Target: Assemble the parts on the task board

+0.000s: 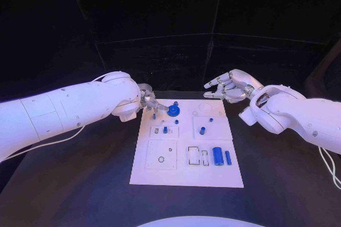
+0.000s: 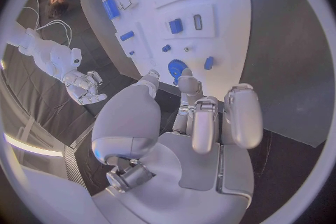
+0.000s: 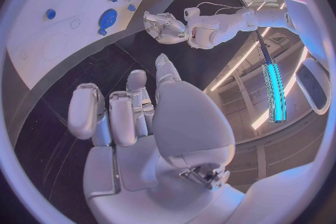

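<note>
The white task board point(image 1: 186, 173) lies in the middle of the black table. A blue gear point(image 1: 174, 110) stands near its far left corner, with small blue pegs point(image 1: 211, 120) and a blue block point(image 1: 202, 131) behind the midline. A blue cylinder point(image 1: 217, 156) and a thin blue bar point(image 1: 227, 157) lie at the near right. My left hand point(image 1: 149, 105) hovers at the far left edge, fingers apart, holding nothing, a short gap from the gear point(image 2: 177, 68). My right hand point(image 1: 228, 86) hangs beyond the far right corner, fingers spread and loosely bent, with nothing in it.
Black rectangular outlines point(image 1: 198, 155) and small round holes point(image 1: 161, 159) mark the board's near half. Bare black table point(image 1: 85, 178) surrounds the board. In the right wrist view my left hand point(image 3: 164, 28) sits just off the board's edge point(image 3: 42, 50), near the gear point(image 3: 108, 18).
</note>
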`<action>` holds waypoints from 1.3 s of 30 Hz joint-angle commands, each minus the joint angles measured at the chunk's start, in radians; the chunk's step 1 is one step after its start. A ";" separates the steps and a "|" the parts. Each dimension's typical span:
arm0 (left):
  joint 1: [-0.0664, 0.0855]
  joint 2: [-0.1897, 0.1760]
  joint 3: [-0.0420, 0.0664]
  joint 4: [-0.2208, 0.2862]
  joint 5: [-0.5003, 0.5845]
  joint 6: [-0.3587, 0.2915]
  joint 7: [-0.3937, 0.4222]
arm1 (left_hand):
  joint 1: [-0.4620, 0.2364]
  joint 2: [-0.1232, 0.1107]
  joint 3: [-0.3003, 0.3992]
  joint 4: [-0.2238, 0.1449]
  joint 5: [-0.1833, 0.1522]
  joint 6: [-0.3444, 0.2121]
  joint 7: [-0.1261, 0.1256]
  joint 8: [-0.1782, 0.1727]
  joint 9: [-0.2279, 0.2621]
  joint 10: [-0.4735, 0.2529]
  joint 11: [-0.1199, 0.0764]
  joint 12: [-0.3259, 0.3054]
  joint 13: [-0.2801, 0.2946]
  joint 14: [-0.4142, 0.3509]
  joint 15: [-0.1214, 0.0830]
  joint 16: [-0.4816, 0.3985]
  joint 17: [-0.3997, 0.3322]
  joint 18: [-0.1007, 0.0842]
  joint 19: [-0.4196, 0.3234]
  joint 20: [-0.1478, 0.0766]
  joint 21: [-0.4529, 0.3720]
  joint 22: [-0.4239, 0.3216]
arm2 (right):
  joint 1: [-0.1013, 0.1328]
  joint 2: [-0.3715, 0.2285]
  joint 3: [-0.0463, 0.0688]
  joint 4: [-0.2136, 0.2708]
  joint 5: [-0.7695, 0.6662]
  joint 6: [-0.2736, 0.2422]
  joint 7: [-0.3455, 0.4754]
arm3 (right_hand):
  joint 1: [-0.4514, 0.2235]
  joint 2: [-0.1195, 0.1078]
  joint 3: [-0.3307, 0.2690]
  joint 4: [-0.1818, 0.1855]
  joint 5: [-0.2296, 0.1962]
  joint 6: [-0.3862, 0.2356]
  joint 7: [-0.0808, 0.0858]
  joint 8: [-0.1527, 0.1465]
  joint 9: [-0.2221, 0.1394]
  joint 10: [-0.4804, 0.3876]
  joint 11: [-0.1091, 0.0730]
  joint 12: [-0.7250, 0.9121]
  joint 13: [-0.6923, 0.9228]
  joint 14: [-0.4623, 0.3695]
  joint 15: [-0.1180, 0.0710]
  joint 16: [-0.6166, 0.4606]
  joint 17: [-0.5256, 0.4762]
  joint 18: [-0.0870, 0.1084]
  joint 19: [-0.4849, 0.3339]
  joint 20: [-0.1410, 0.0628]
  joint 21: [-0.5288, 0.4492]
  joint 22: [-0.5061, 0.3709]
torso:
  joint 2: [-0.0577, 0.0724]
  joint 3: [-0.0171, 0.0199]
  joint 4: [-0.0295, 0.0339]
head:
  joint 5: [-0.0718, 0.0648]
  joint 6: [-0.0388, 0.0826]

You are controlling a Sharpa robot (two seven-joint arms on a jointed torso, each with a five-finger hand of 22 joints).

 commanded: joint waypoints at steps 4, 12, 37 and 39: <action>0.015 0.048 0.003 -0.109 0.012 0.166 -0.007 | 0.021 0.008 -0.014 0.002 0.000 -0.004 0.003 -0.006 -0.006 -0.003 0.007 0.006 0.001 0.105 0.008 0.003 0.263 0.014 0.003 0.009 -0.009 -0.003 | 0.002 0.006 0.000 -0.003 -0.001 0.009 0.008 | -0.003 0.005 -0.004 -0.002 0.001 0.006 0.003 -0.004 0.000 -0.005 -0.001 -0.001 0.000 0.041 -0.009 -0.006 0.002 0.017 -0.006 0.000 -0.004 0.000 | 0.002 0.0008 -0.0008 | 0.003 0.002; 0.005 0.130 -0.001 -0.269 -0.022 0.229 0.007 | 0.040 0.031 -0.025 0.005 0.000 0.002 0.003 -0.005 -0.011 -0.004 0.008 0.013 0.004 0.105 0.010 0.003 0.263 0.014 0.003 0.012 -0.010 -0.002 | 0.002 0.012 0.000 -0.005 -0.001 0.010 0.008 | -0.001 0.005 -0.004 -0.002 0.001 0.006 0.003 -0.004 0.000 -0.005 -0.001 0.000 0.001 0.041 -0.009 -0.005 0.002 0.017 -0.006 0.000 -0.004 -0.001 | 0.003 -0.0006 -0.0021 | 0.005 -0.002; -0.038 0.213 -0.002 -0.419 -0.054 0.247 0.068 | 0.066 0.054 -0.042 0.002 0.000 0.018 -0.001 -0.001 -0.019 0.000 0.005 0.023 0.006 0.105 0.008 0.003 0.263 0.012 0.008 0.012 -0.001 0.011 | 0.002 0.021 0.000 -0.007 -0.001 0.010 0.011 | 0.003 0.008 -0.004 -0.004 0.003 0.006 0.003 -0.004 0.000 -0.006 -0.001 -0.002 -0.001 0.041 -0.009 -0.006 0.002 0.017 -0.006 -0.001 -0.004 -0.001 | 0.001 0.0011 -0.0007 | 0.005 -0.009; -0.039 0.215 -0.002 -0.421 -0.054 0.251 0.069 | 0.071 0.057 -0.043 0.000 0.000 0.019 -0.001 -0.002 -0.020 0.000 0.005 0.023 0.006 0.105 0.008 0.003 0.263 0.012 0.008 0.012 -0.001 0.011 | 0.002 0.022 0.000 -0.007 -0.001 0.011 0.011 | 0.003 0.008 -0.004 -0.004 0.003 0.006 0.003 -0.004 0.000 -0.006 -0.001 -0.002 -0.001 0.041 -0.009 -0.006 0.002 0.017 -0.006 -0.001 -0.004 -0.001 | 0.001 0.0007 -0.0009 | 0.005 -0.009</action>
